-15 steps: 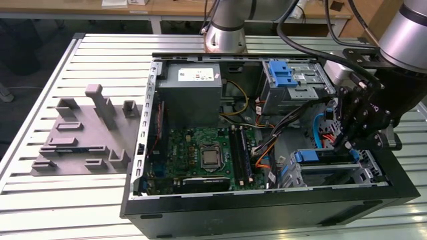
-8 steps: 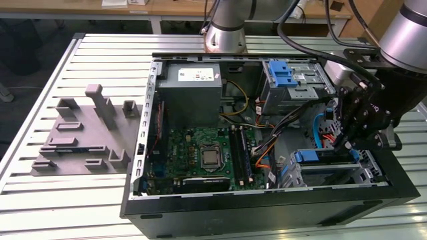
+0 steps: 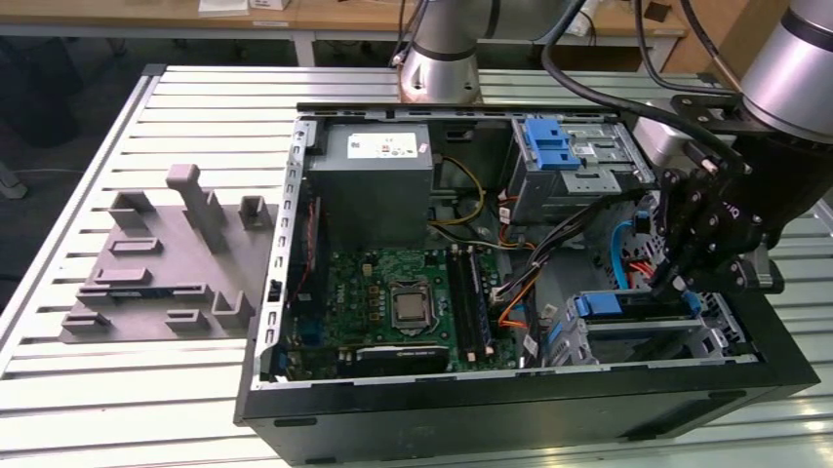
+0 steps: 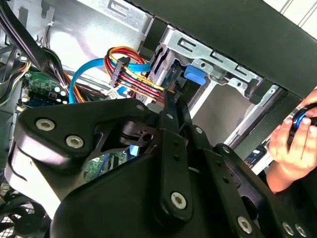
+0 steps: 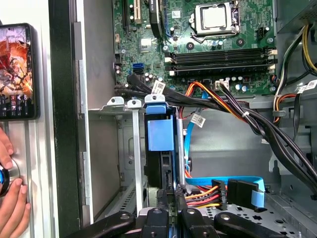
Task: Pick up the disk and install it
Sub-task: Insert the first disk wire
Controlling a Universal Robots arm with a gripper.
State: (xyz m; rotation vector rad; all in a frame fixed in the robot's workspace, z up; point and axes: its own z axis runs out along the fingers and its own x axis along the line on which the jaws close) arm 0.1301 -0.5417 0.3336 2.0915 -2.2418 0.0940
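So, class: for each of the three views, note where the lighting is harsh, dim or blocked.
Exterior view: even room light, the case front wall dark. Second wrist view: bright glare on bare metal, while the gripper body blocks the lower half in shadow. First wrist view: the motherboard is well lit, and the disk bay is dimmer.

The arm [image 3: 450, 44] is silver-grey tube with black cables [image 3: 586, 68] draped beside it. Its gripper [image 3: 696, 249] is matte black, built of flat linkage plates pinned with silver screws [image 4: 74, 142].

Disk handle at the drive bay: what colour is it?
Blue; the disk handle shows best in the first wrist view.
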